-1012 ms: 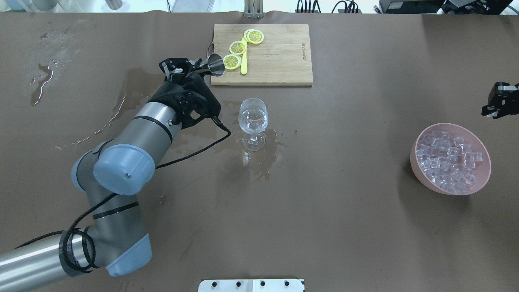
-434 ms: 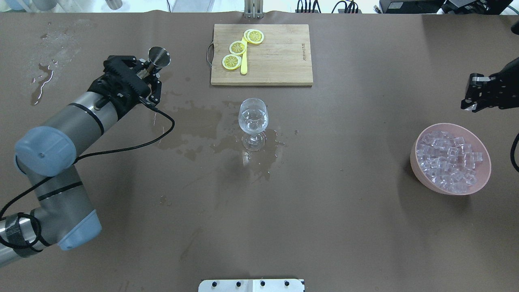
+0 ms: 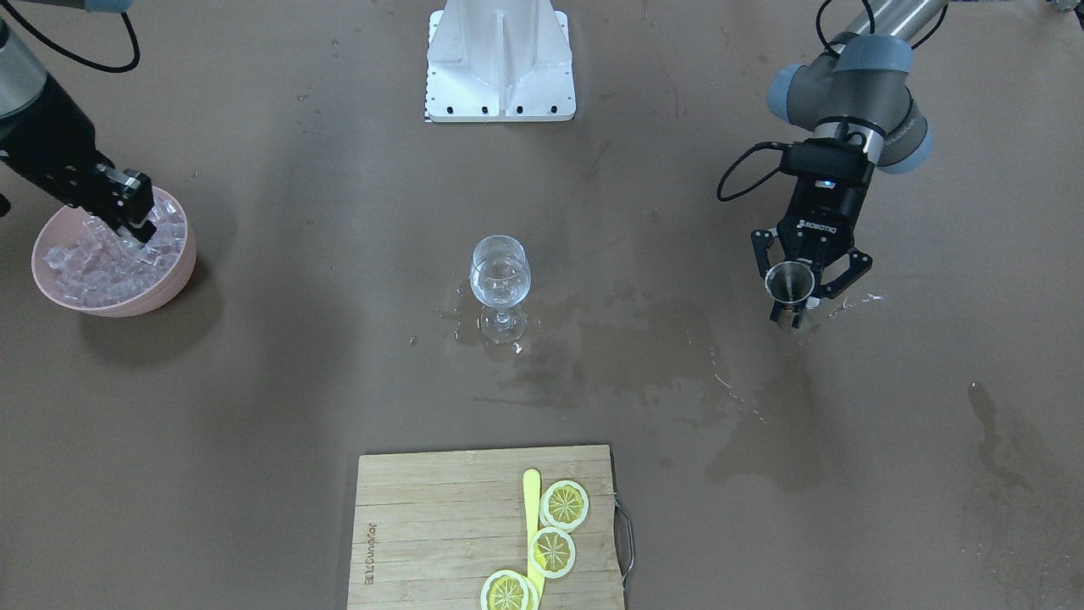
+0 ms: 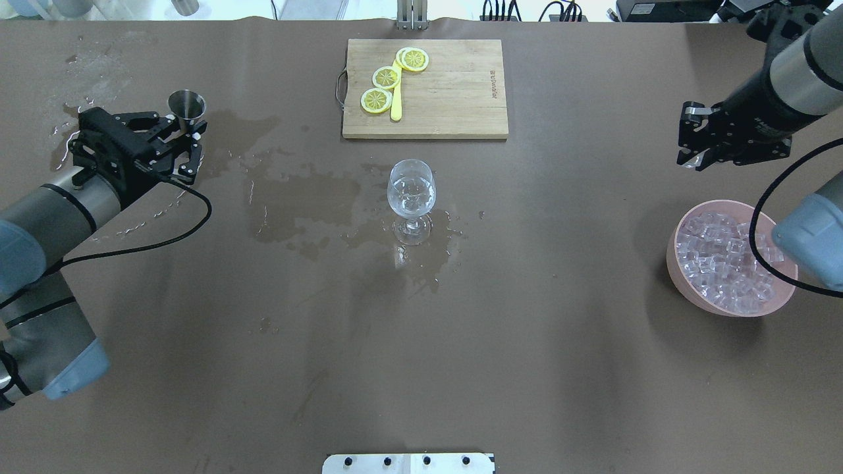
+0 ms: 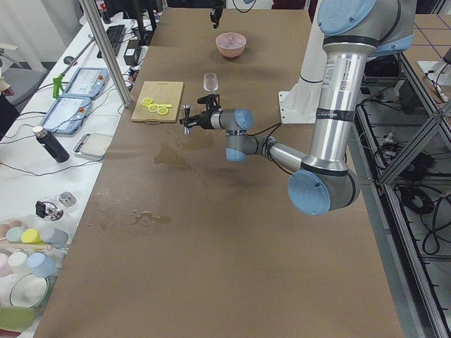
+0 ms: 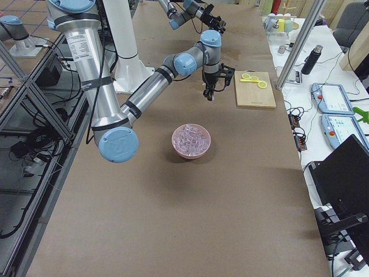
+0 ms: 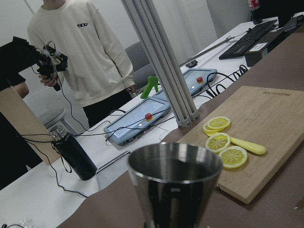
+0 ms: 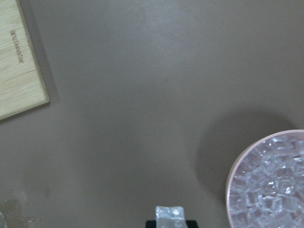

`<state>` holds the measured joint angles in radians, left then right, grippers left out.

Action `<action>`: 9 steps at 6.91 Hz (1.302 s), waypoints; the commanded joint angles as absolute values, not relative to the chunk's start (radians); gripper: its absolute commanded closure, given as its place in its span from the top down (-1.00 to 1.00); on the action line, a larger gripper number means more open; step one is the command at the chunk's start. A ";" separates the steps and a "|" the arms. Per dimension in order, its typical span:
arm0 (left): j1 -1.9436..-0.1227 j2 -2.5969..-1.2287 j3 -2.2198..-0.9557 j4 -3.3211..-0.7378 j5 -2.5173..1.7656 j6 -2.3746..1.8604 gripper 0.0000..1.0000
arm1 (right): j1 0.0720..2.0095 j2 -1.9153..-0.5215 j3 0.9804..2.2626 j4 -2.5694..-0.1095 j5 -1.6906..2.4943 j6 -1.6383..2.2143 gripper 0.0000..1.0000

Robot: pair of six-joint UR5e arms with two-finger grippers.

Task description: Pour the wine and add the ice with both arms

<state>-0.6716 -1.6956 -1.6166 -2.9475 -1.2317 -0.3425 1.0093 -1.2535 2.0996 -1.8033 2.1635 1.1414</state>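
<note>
Clear wine [image 4: 411, 197] lies low in the wine glass [image 4: 411, 176], which stands mid-table in a puddle [image 4: 309, 197], long axis vertical, mouth up. At far left, the left gripper [image 4: 190, 135] clamps a steel jigger [image 4: 186, 104], upright, mouth up. At right, the right gripper [image 4: 693, 158] pinches one ice cube [image 8: 170, 213], raised on the far side of the pink bowl [image 4: 673, 260] of ice [image 4: 728, 260].

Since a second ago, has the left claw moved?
Yes. The left claw, holding the jigger, has swung left, away from the cutting board.
</note>
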 commanded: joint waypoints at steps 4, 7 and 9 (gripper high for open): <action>-0.841 -1.608 -1.546 -3.052 -1.457 -0.653 -1.00 | 0.896 -1.046 2.088 -1.901 2.120 1.224 -0.85; -0.879 -1.602 -1.315 -3.351 -1.434 -0.699 -1.00 | 0.822 -0.962 2.088 -1.899 2.066 1.188 -0.86; -0.891 -1.580 -1.309 -3.393 -1.376 -0.768 -1.00 | 0.747 -0.899 2.080 -1.898 2.002 1.149 -0.86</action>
